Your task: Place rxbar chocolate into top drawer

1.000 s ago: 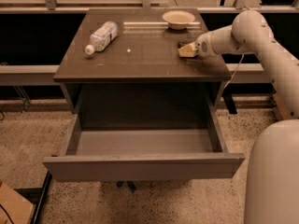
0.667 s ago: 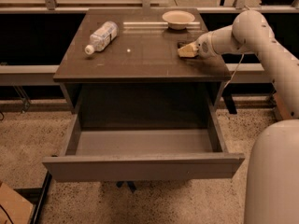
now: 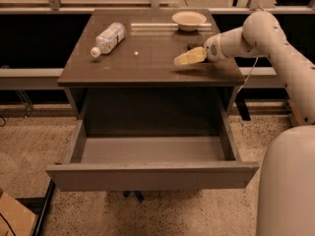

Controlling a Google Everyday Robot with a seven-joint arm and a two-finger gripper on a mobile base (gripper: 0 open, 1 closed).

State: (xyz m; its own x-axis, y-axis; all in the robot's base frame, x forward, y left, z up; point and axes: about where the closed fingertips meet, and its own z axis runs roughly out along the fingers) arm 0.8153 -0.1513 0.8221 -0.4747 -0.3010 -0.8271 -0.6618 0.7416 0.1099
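Note:
The top drawer [image 3: 152, 177] is pulled out below the dark table [image 3: 147, 68], and its grey inside shows nothing in it. My gripper [image 3: 188, 58] hangs low over the right part of the tabletop, pointing left. A small dark flat patch [image 3: 192, 47] lies on the table just behind the gripper; it may be the rxbar chocolate, but I cannot tell for sure. Nothing shows in the gripper.
A clear plastic water bottle [image 3: 108, 37] lies on its side at the table's back left. A pale bowl [image 3: 189, 18] stands at the back, right of the middle. My white arm [image 3: 275, 43] reaches in from the right, and my base [image 3: 288, 186] fills the lower right.
My gripper has opened from half open to fully open, staying in about the same place. The drawer, bottle and bowl have not moved.

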